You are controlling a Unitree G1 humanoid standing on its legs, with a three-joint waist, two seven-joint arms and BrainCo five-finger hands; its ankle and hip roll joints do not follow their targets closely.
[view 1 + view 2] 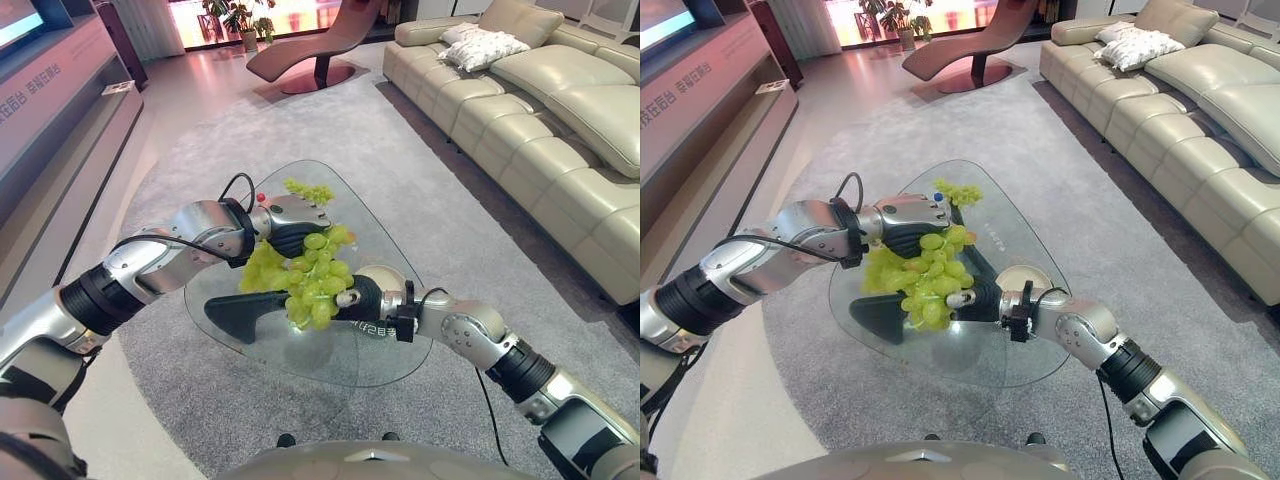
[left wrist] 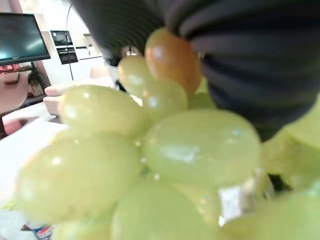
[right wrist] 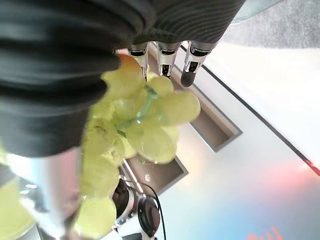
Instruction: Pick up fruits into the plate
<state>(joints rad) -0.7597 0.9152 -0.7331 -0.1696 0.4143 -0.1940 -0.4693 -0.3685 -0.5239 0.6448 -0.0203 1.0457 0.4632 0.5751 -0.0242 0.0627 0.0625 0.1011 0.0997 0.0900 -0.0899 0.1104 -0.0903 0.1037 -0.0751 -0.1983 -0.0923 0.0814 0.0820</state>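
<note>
Grapes point(image 1: 305, 275) lifted above glass table point(image 1: 390, 250), both hands' grip can't tell; plate seen, placing left.

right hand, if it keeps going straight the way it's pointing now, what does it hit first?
Most likely the left hand. The right hand points across the glass table toward it, with the green grape bunch held between the two. Depth is unclear, so it may pass just beneath.
</note>
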